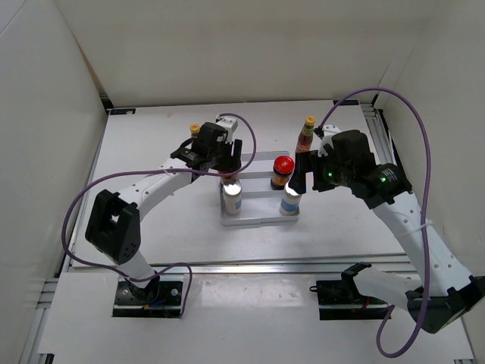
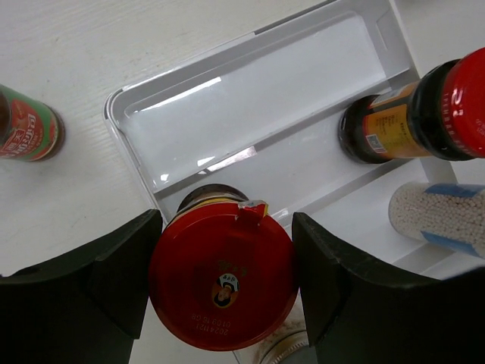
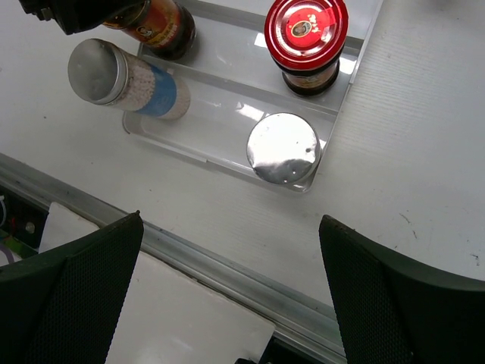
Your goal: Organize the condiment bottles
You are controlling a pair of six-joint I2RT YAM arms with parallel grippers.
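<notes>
Where left hand [image 2: 226, 262] pinches a red-lidded jar [image 2: 221, 284], shaker [image 3: 140, 85] just beside; right hand [image 3: 231, 221] spread.

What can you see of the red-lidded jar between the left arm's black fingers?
The red-lidded jar is squat and dark, its glossy red lid carrying a printed emblem and a tab at the rim. The left gripper clasps the lid from both sides. It is lid-up over the white tray, left end; whether its base rests there is hidden.

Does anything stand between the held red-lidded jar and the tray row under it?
Nothing visible does. The left gripper holds the red-lidded jar at the tray's middle row; the other jar stands at that row's opposite end.
</notes>
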